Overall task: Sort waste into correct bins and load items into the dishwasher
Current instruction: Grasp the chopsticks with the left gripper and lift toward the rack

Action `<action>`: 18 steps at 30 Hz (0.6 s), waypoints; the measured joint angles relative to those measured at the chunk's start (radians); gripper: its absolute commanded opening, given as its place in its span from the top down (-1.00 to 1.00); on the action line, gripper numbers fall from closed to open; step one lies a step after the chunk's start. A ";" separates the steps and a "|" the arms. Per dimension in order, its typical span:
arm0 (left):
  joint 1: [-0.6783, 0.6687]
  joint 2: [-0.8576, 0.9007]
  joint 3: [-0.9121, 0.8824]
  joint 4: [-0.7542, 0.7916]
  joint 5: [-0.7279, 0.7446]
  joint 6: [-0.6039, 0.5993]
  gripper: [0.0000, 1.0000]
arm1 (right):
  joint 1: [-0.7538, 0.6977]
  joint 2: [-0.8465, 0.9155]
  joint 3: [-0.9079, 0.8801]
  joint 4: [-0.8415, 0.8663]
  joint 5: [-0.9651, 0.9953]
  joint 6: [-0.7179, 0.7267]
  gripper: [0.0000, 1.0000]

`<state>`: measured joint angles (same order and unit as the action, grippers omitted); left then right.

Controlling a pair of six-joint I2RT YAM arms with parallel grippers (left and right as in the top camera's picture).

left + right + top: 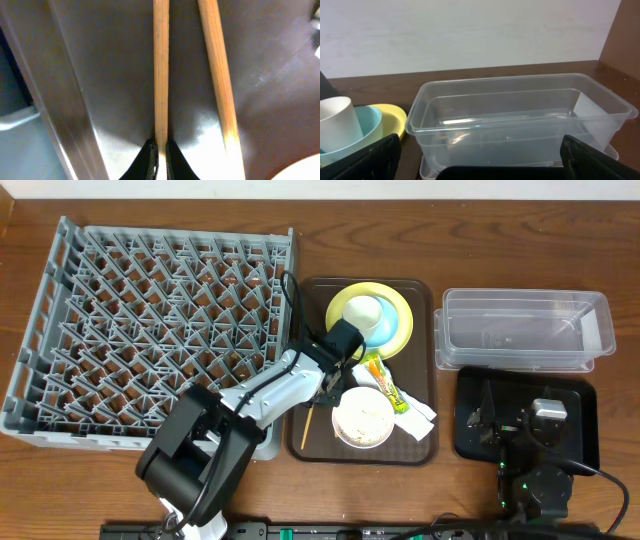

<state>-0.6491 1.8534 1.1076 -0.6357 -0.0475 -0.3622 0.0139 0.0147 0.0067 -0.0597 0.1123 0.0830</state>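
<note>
Overhead, even, fairly bright light from above leaves only short soft shadows on the wooden table [620, 240], and the picture is sharp. The left wrist view is very close and soft: the 2 chopsticks [161, 70] look blurred, and a pale glare spreads across the brown tray [200, 130] beneath them. The right wrist view is clear, with white streaks of reflection on the clear tub [510, 120].
</note>
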 measured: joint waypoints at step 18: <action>0.291 -0.470 0.141 -0.178 -0.044 0.091 0.85 | 0.000 0.000 0.000 0.000 0.000 0.000 -0.99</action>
<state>-0.3576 1.3834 1.2488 -0.8135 -0.0914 -0.2714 0.0139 0.0147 0.0067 -0.0597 0.1123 0.0826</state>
